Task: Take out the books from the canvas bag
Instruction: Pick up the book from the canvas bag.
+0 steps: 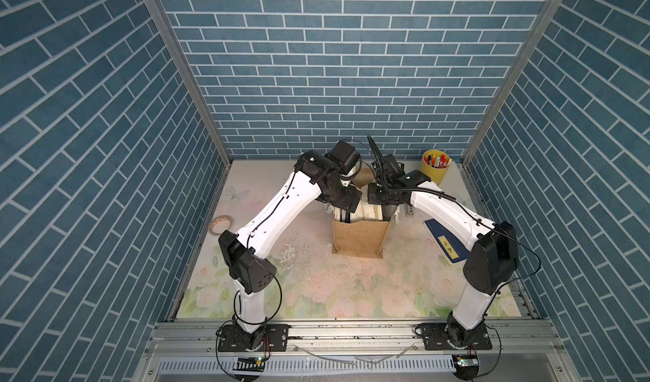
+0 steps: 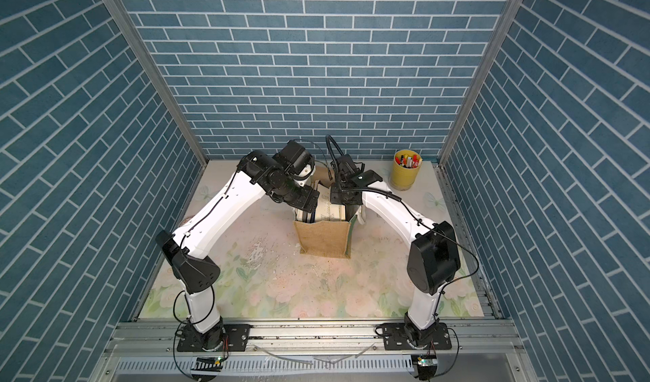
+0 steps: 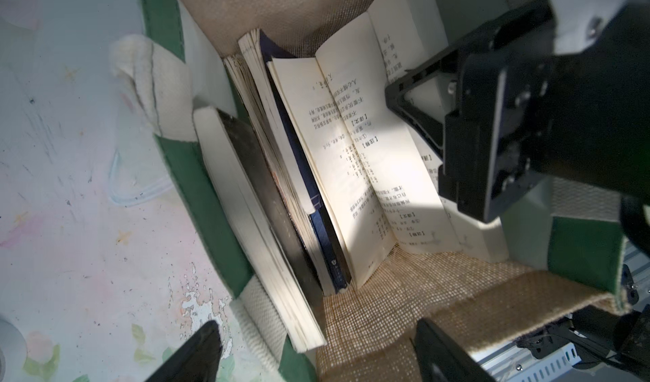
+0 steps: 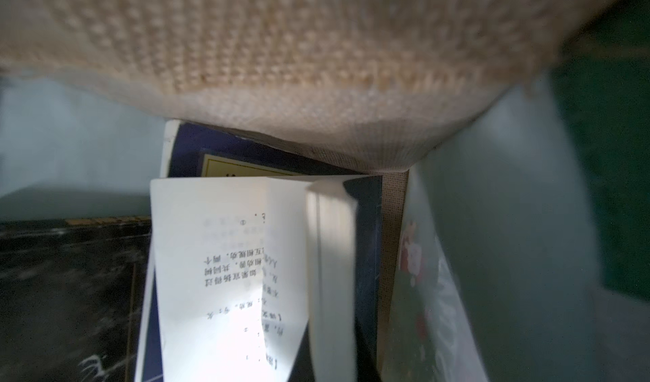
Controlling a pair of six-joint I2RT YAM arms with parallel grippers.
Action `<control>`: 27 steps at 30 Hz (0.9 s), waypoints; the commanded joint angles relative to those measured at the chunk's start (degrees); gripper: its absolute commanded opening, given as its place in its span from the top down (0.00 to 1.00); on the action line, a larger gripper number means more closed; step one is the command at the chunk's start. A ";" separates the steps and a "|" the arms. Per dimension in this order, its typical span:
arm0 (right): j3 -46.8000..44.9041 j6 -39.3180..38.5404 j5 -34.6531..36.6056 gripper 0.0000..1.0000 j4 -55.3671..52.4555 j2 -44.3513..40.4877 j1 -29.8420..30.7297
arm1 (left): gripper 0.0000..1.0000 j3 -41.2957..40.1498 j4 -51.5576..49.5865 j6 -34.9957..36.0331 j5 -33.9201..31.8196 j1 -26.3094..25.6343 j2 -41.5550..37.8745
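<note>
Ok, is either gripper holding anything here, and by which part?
The right gripper, shut inside the bag, seems to pinch the open book by its raised pages; the pinch itself is hidden. The left gripper is open over the bag's rim, holding nothing.

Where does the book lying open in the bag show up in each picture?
Top view: open book in the mouth of the canvas bag.
Top view: same place.
Left wrist: pages spread beside upright closed books.
Right wrist: printed page close up.
Shared landmark: the bag's tan burlap wall.
</note>
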 commanded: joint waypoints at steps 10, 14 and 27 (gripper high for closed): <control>0.94 0.15 0.82 1.00 -1.60 -7.70 -0.04 | 0.12 6.96 -4.52 -0.73 0.62 1.11 3.18; 0.99 0.61 0.83 1.00 -1.14 -9.30 -0.09 | 0.12 8.29 -5.52 -0.77 0.74 2.62 2.95; 4.10 4.73 -1.34 1.00 3.55 -11.55 -0.08 | 0.12 14.13 -4.61 -1.53 2.22 4.38 0.60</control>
